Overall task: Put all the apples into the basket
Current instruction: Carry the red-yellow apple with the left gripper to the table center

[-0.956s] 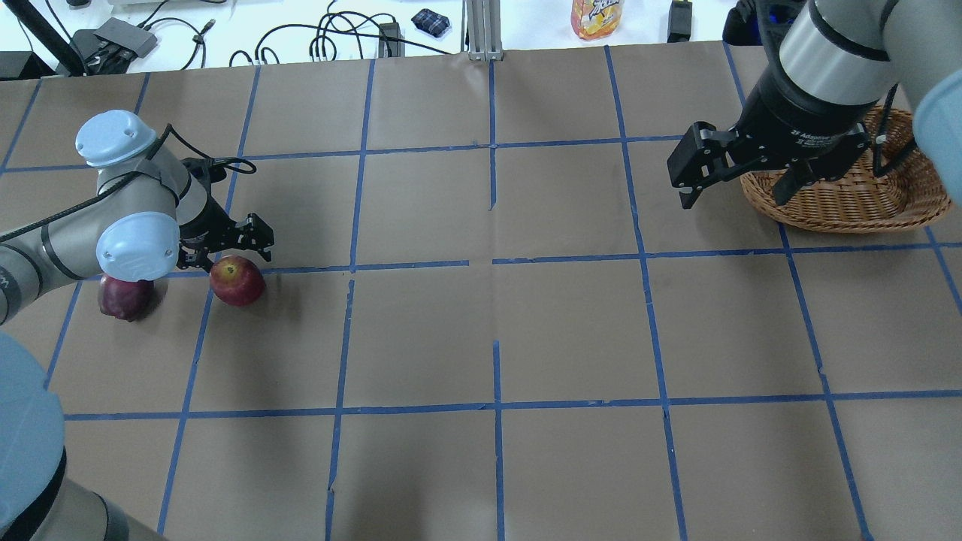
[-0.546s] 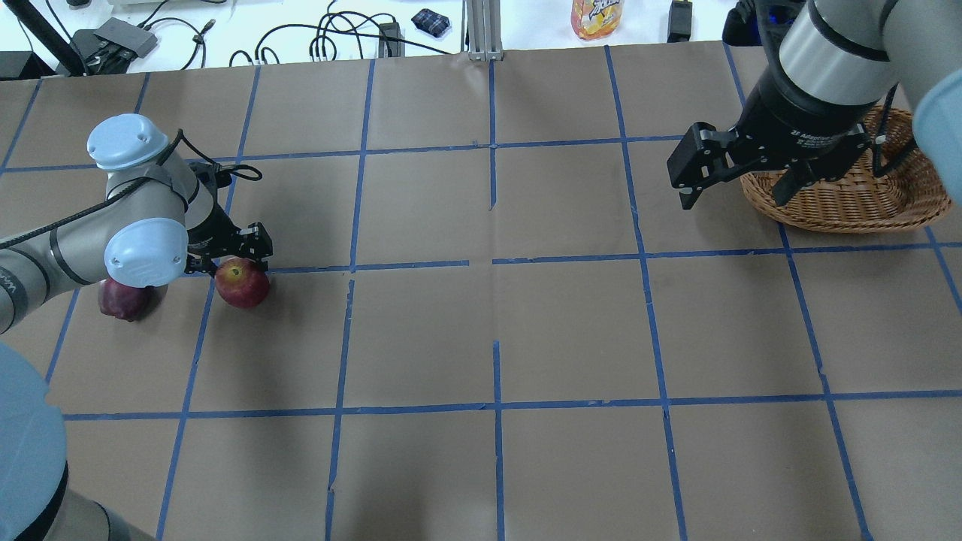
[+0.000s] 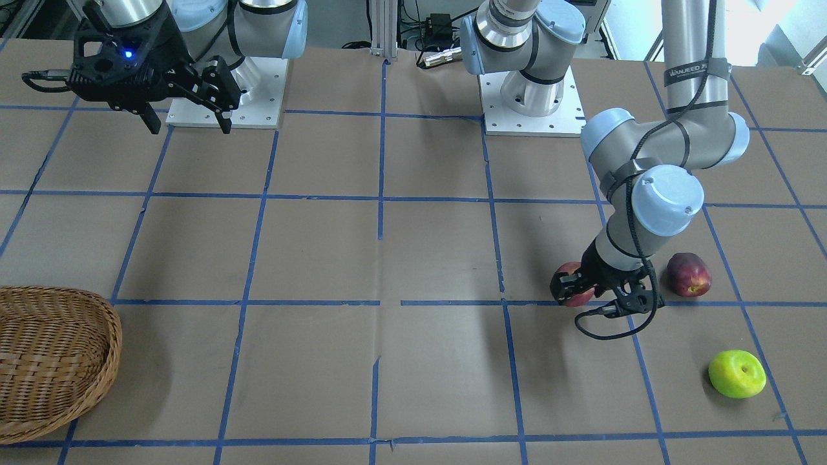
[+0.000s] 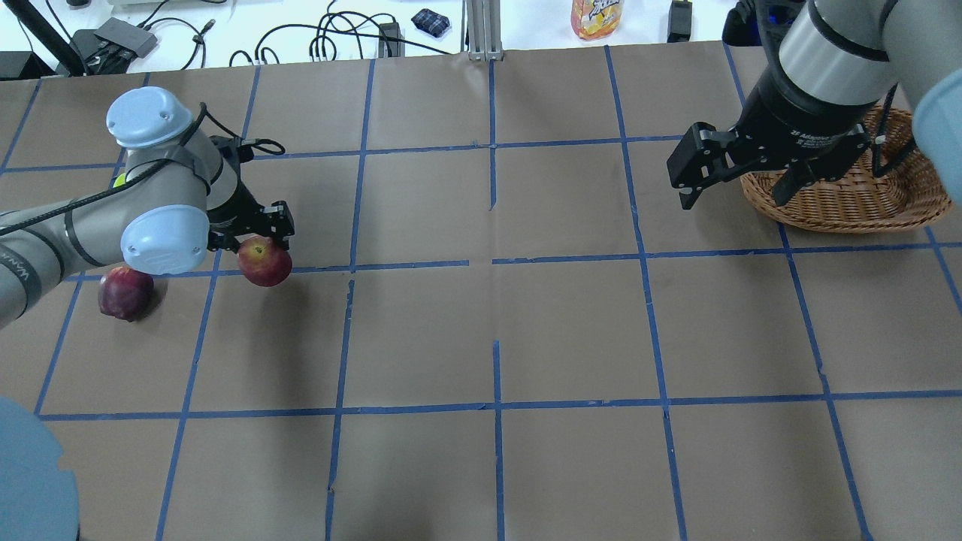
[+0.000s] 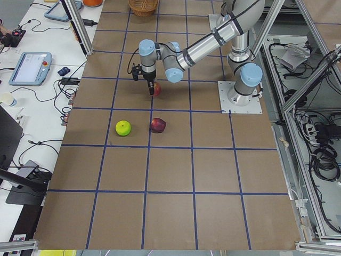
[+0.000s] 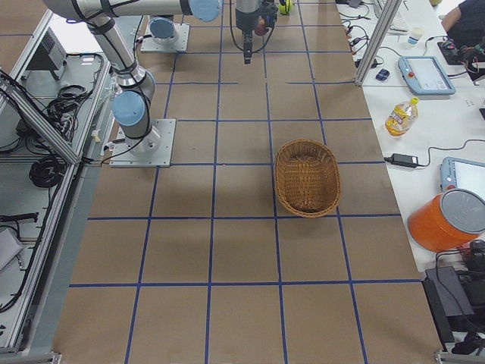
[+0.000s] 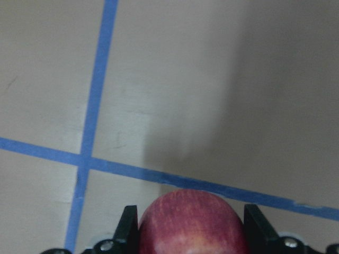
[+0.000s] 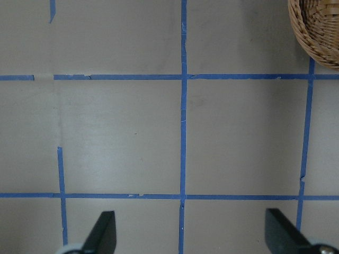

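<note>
My left gripper (image 4: 259, 242) is shut on the red apple (image 4: 264, 262) and holds it a little above the table. The left wrist view shows the red apple (image 7: 193, 222) between both fingers (image 7: 127, 228). The maroon apple (image 4: 124, 293) lies on the table just to the left of the left gripper. The green apple (image 3: 736, 373) lies beyond it toward the far edge and is mostly hidden by the arm in the overhead view. The wicker basket (image 4: 849, 204) sits at the far right and holds nothing that I can see. My right gripper (image 4: 733, 197) is open and empty, hovering beside the basket's left rim (image 8: 318, 32).
A juice bottle (image 4: 596, 16), cables and small devices lie on the white bench past the table's far edge. Blue tape lines divide the brown table into squares. The right arm's wrist covers part of the basket in the overhead view.
My left gripper has closed on the red apple, lifted it off the table and moved it a little to the right and away from me. The right arm has not moved.
</note>
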